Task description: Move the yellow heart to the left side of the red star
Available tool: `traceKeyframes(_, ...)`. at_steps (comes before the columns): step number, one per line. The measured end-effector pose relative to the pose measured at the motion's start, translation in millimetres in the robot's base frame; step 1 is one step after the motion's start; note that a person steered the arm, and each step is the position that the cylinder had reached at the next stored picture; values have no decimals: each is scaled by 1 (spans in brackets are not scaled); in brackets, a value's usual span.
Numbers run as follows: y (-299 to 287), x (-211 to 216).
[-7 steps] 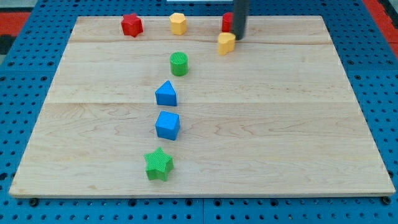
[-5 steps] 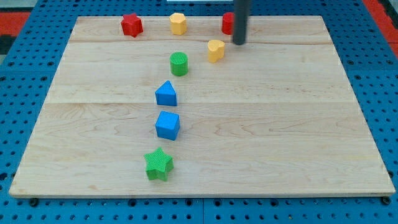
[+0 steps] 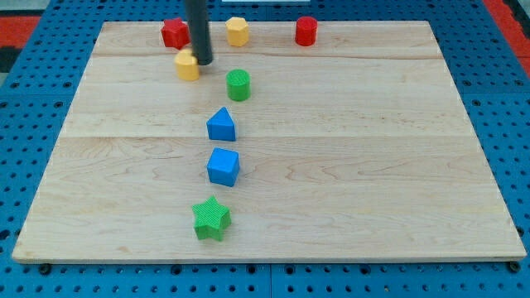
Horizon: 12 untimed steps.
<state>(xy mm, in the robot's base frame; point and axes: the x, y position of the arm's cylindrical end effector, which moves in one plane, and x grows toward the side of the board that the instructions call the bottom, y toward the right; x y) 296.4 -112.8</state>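
Wooden counter sits on a blue pegboard, and most of what stands on it is crowded into the upper left and middle of the frame. Furthest left is the red star, close to the counter's top edge. Just below and slightly right of it sits the yellow heart, near the star but apart from it. My tip is right against the heart's right side; the dark rod rises from there out of the top of the frame and covers part of the star's right edge. There is no hand on this arm, only the rod.

Next along the top edge comes a yellow block, shape hard to make out. Below it a green cylinder begins a loose column running down the middle: a blue triangular block, a blue cube, then a green star near the bottom edge. Further right, a red cylinder stands alone by the top edge. Bare wood stretches left of the red star to the counter's left edge, and the whole right half is open.
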Motion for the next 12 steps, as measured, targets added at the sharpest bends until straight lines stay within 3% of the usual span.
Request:
traceKeyframes(1, 6, 39)
traceKeyframes(2, -53, 21)
traceKeyframes(3, -59, -8)
traceKeyframes(4, -32, 6)
traceKeyframes(6, -29, -28)
traceKeyframes(8, -113, -30)
traceKeyframes(9, -106, -7)
traceKeyframes(10, -140, 18)
traceKeyframes(11, -191, 8)
traceKeyframes(12, -192, -14)
